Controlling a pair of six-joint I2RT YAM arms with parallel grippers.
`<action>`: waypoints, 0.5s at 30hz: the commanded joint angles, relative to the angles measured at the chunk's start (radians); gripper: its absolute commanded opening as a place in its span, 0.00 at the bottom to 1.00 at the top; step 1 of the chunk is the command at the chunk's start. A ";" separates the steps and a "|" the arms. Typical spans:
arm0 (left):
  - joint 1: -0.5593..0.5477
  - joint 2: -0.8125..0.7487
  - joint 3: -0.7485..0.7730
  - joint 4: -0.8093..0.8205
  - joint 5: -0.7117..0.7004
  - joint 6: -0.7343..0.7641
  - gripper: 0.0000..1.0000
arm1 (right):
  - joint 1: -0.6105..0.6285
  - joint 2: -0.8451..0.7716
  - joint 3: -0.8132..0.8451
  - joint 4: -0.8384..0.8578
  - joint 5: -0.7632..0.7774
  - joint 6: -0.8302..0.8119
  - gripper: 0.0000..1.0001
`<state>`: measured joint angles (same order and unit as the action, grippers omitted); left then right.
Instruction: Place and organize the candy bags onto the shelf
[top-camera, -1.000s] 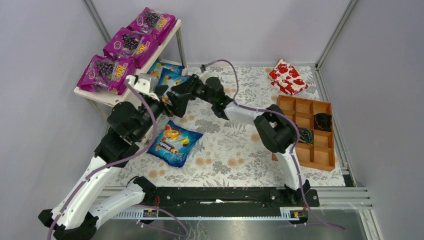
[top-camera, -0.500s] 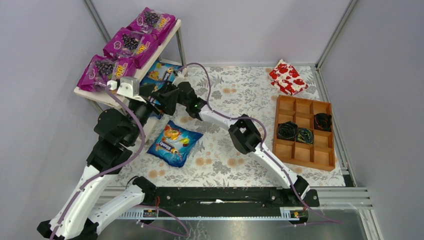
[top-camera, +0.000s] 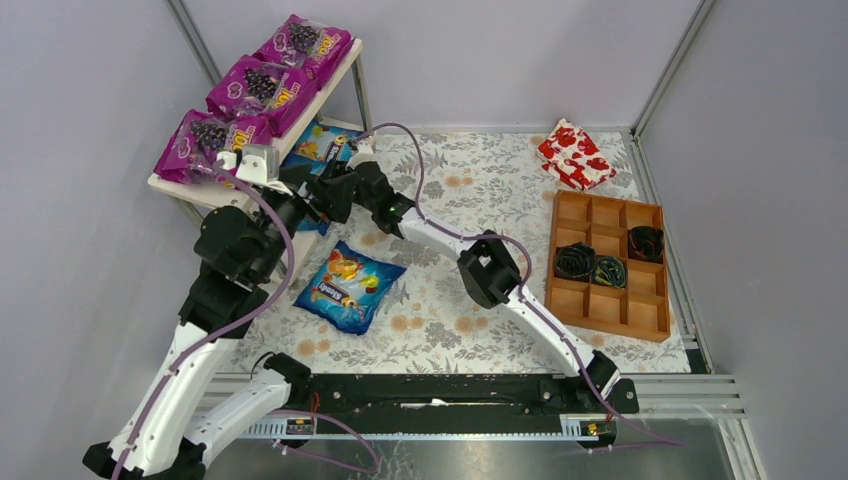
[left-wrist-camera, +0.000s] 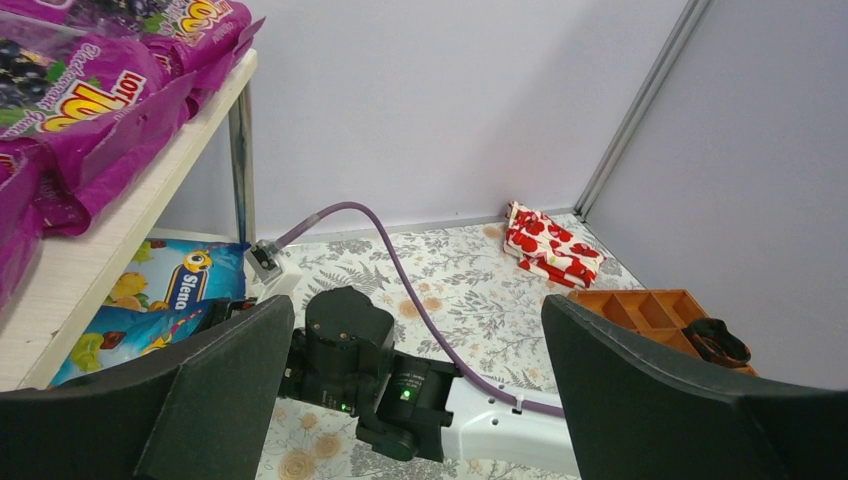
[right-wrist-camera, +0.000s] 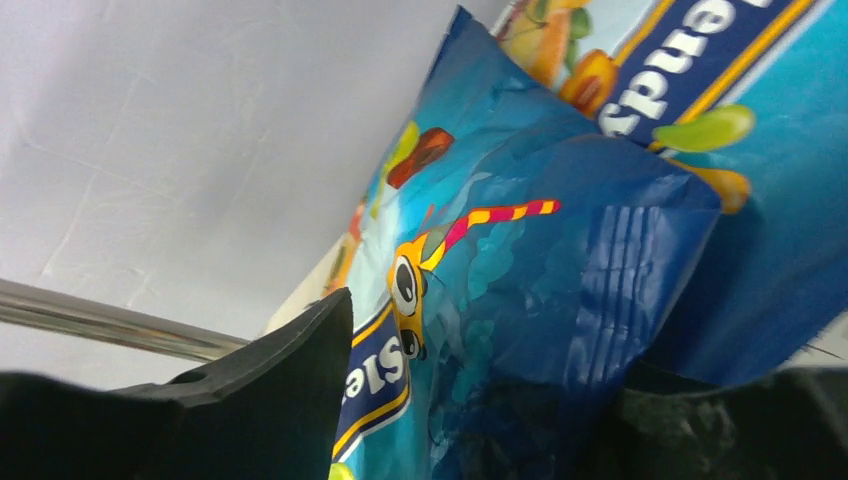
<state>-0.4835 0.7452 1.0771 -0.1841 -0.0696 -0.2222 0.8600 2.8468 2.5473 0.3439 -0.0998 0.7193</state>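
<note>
On the top board of the shelf (left-wrist-camera: 120, 230), three purple bags (top-camera: 262, 88) lying in one row from near end to far end, each touching the next. Under this board, at the far side of the lower level, first blue bag (top-camera: 325, 140) lying flat, half covered from above by the top board. Just nearer, also under the board, second blue bag (right-wrist-camera: 520, 320) sitting between the fingers of the right gripper (right-wrist-camera: 485, 390), with the first blue bag close behind it. Right fingers (right-wrist-camera: 260, 390) standing apart, one at each side of this bag; not possible to tell whether pressing on the foil or loose from it. Right arm stretched across the cloth (top-camera: 470, 190) from the near right to the shelf.

Left gripper (left-wrist-camera: 415, 330) hanging just above the right wrist, beside the near end of the top board and close to the nearest purple bag. Left fingers (left-wrist-camera: 220, 390) spread wide, with nothing between them.

Third blue bag (top-camera: 350, 285) lying flat on the cloth, near the front of the shelf, apart from both grippers.

At the far right of the cloth, red-and-white package (top-camera: 575, 155). Nearer on the right, wooden tray (top-camera: 610, 308) with dark bundles (top-camera: 608, 270) in three of its compartments.
</note>
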 joint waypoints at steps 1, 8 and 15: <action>0.009 0.021 0.003 0.051 0.027 -0.001 0.99 | -0.037 -0.149 -0.004 -0.047 0.026 -0.023 0.64; 0.010 0.055 0.004 0.045 0.033 0.014 0.99 | -0.040 -0.293 -0.135 -0.179 0.012 -0.033 0.70; 0.010 0.075 0.000 0.044 0.026 0.024 0.99 | -0.040 -0.436 -0.379 -0.134 -0.017 0.027 0.73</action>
<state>-0.4786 0.8116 1.0763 -0.1852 -0.0490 -0.2138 0.8200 2.5305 2.2257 0.1699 -0.0971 0.7197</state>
